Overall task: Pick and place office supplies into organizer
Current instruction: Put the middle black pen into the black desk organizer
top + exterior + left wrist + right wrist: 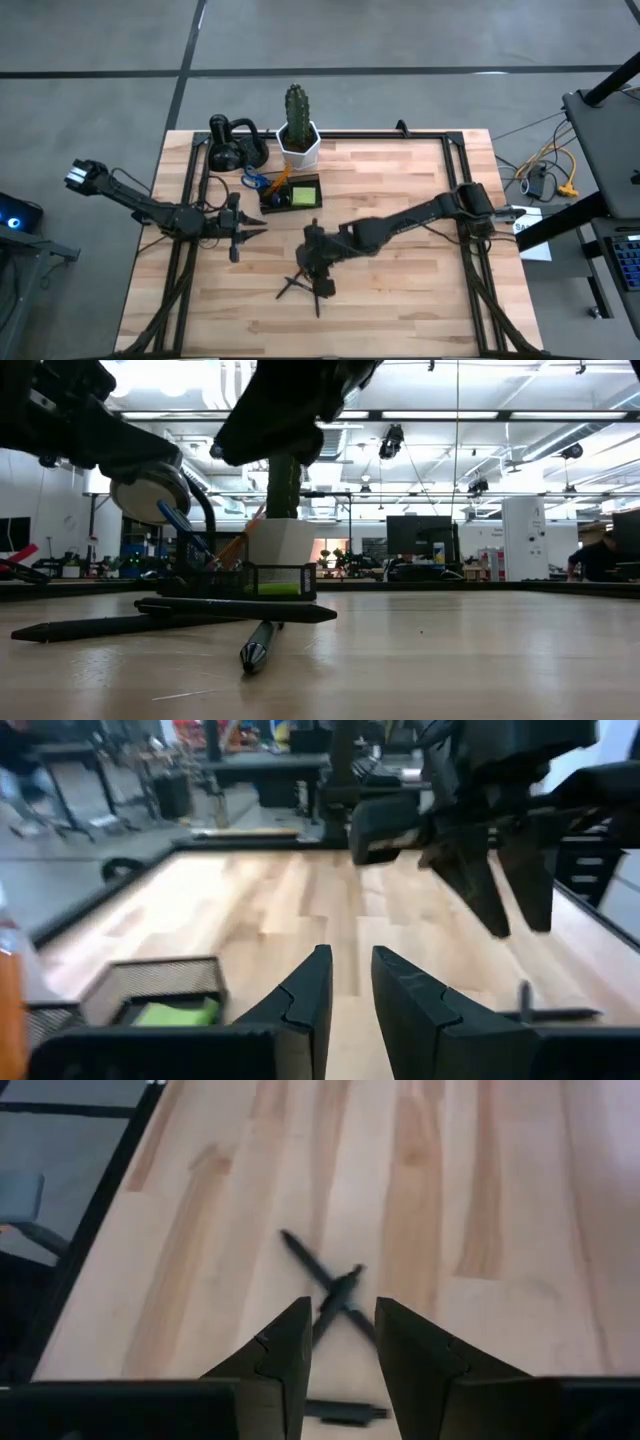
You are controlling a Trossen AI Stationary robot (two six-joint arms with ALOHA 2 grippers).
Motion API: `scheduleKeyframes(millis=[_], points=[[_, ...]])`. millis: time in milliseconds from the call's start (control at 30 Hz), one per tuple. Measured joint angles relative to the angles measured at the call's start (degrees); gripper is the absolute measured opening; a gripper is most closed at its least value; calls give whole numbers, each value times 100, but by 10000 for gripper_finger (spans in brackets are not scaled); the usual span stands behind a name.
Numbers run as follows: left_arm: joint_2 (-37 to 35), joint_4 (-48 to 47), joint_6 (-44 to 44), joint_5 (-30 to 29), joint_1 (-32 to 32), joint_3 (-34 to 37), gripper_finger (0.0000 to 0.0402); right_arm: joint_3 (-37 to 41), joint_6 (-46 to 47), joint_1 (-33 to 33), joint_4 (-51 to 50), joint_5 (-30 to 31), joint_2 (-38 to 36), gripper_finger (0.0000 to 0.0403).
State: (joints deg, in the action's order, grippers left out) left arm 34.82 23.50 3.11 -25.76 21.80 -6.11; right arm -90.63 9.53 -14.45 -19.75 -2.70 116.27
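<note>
A light butcher-block table (400,280) with a dark frame along its edges carried everything. Near its centre, toward six o'clock, black pens (300,283) lay crossed on the bare wood. Toward twelve o'clock stood the dark organizer (291,195), a white hexagonal cactus pot (299,147) just behind it, and a black looped gadget (233,145) at eleven o'clock.
</note>
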Motion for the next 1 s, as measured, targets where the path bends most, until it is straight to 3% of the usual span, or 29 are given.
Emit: scheduleKeyframes(millis=[300,567,633,833,1000], points=[[237,-5,-6,-287,757,-6,59,2,101,-640,-155,891,0,102],[-445,1,-1293,-306,1211,-72,59,12,103,-691,-266,1058,0,102],[-748,1,-1611,9,1254,-67,59,23,103,-661,-261,1150,0,102],[-1609,-188,-1657,2822,1281,9,59,42,258,-596,-203,1340,0,98],[-1989,-701,-1401,2823,1276,15,59,42,688,-606,-182,1158,0,101]])
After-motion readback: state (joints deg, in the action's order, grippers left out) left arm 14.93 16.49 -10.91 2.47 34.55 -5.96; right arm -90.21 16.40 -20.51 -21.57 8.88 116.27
